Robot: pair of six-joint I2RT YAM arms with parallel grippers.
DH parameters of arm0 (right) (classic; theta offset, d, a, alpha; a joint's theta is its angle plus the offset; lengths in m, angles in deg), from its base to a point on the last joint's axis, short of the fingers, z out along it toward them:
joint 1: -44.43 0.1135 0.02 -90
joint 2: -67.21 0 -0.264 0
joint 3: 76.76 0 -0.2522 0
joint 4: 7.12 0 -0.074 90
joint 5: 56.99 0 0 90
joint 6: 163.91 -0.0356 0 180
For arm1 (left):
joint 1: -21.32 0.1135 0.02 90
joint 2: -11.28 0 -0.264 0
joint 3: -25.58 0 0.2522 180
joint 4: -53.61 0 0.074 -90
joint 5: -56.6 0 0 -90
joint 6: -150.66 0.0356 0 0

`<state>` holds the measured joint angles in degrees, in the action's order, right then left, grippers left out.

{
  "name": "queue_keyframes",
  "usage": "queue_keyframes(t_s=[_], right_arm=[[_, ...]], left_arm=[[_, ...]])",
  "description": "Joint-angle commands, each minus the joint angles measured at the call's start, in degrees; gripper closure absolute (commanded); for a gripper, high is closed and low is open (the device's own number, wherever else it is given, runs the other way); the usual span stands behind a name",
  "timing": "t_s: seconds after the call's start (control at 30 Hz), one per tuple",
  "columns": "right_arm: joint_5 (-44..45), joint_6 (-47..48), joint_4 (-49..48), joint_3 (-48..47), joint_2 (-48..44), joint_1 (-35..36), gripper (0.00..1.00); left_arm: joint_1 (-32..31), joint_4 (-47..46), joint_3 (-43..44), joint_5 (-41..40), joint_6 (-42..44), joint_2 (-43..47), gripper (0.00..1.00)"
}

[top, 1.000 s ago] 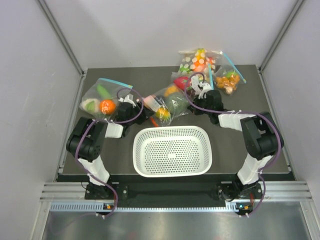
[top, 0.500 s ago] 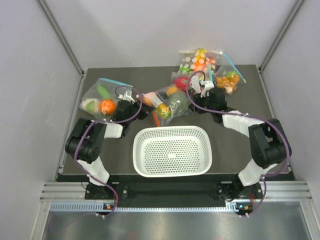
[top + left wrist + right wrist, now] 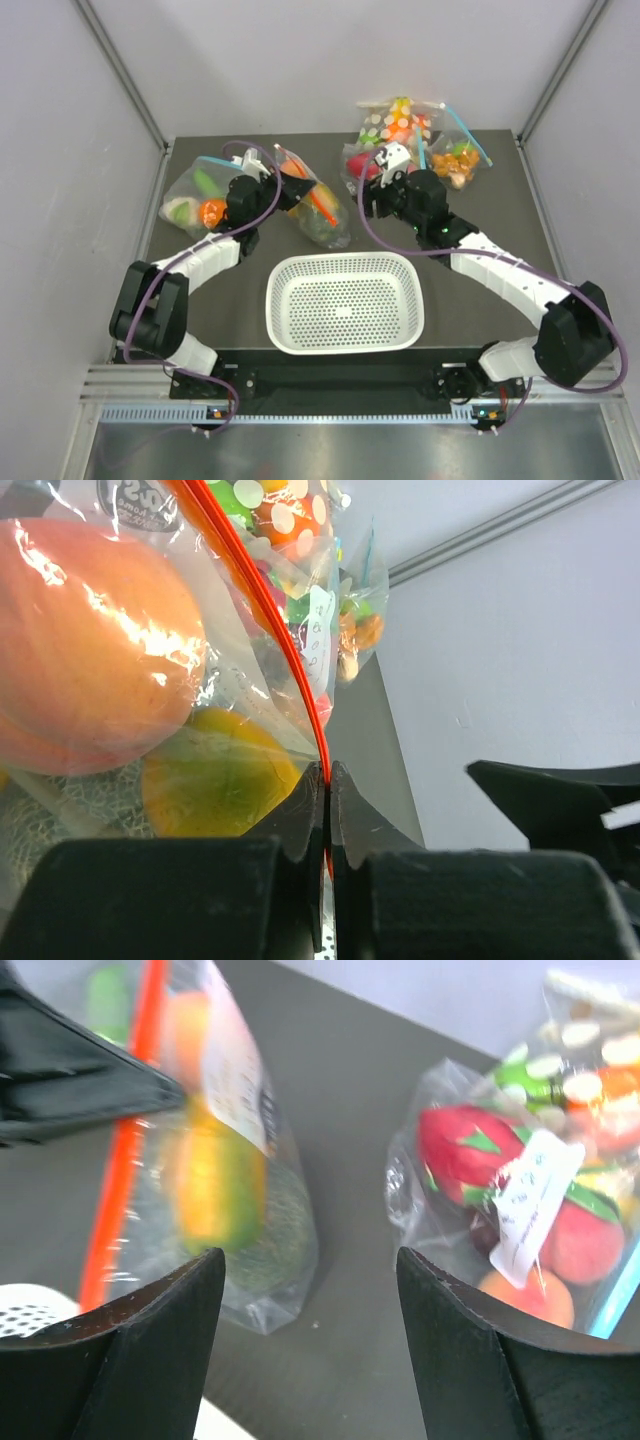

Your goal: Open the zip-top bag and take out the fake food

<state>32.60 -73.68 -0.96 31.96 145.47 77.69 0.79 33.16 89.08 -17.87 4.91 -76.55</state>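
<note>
1. Table (image 3: 480, 290): dark top carrying everything below.
2. Basket (image 3: 418, 300): white and perforated, at the near middle, between the two arm bases.
3. Bag (image 3: 318, 212): clear, with a red-orange zip strip. It sits at 11 o'clock from the basket, just beyond its far rim. In the top view it trails toward 4 o'clock from the left gripper. The right gripper stands apart from it at 3 o'clock.
4. Other bags: one with a blue strip (image 3: 195, 195) at 9 o'clock from the left gripper, and a cluster (image 3: 405, 120) at 12 to 1 o'clock from the right gripper.
5. Left gripper (image 3: 283, 192): jaws pressed together on the zip strip. In its wrist view the strip runs up toward 11 o'clock from the fingertips (image 3: 318, 810), with the bag's body at 10 o'clock.
6. Right gripper (image 3: 372, 195): fingers spread wide with nothing between them. In its wrist view the bag (image 3: 235, 1160) hangs at 11 o'clock from the gap (image 3: 310, 1270).
7. Food, all inside the bag: peach (image 3: 90, 660), mango (image 3: 215, 785), and a dark green melon (image 3: 275, 1245) at the bottom.
</note>
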Motion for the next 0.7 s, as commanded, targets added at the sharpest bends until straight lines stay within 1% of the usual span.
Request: queue_keyframes(t_s=[0.0,0.07,0.1,0.4,0.53,0.67], right_arm=[[1.20,1.79,-3.38,-1.11,-4.51,2.16,0.30],[0.67,2.05,-4.62,-0.84,-5.48,3.30,0.30],[-1.68,2.06,-5.06,-0.76,-5.49,4.09,0.29],[-9.34,1.44,-5.06,-3.04,-0.39,7.52,0.30],[-9.26,1.35,-5.06,-2.95,1.36,9.11,0.29],[-7.77,2.14,-4.80,-2.60,2.60,9.99,0.29]], left_arm=[[-0.91,2.58,3.26,-1.20,1.60,2.93,1.00],[-1.44,3.98,3.70,-1.99,2.13,3.37,1.00],[-1.70,4.42,3.79,-2.26,2.65,3.46,1.00],[-4.69,8.64,5.28,-6.30,5.29,3.63,1.00],[-6.88,9.96,6.16,-9.28,6.61,3.11,1.00],[-8.20,10.31,7.04,-10.34,7.05,2.75,1.00]])
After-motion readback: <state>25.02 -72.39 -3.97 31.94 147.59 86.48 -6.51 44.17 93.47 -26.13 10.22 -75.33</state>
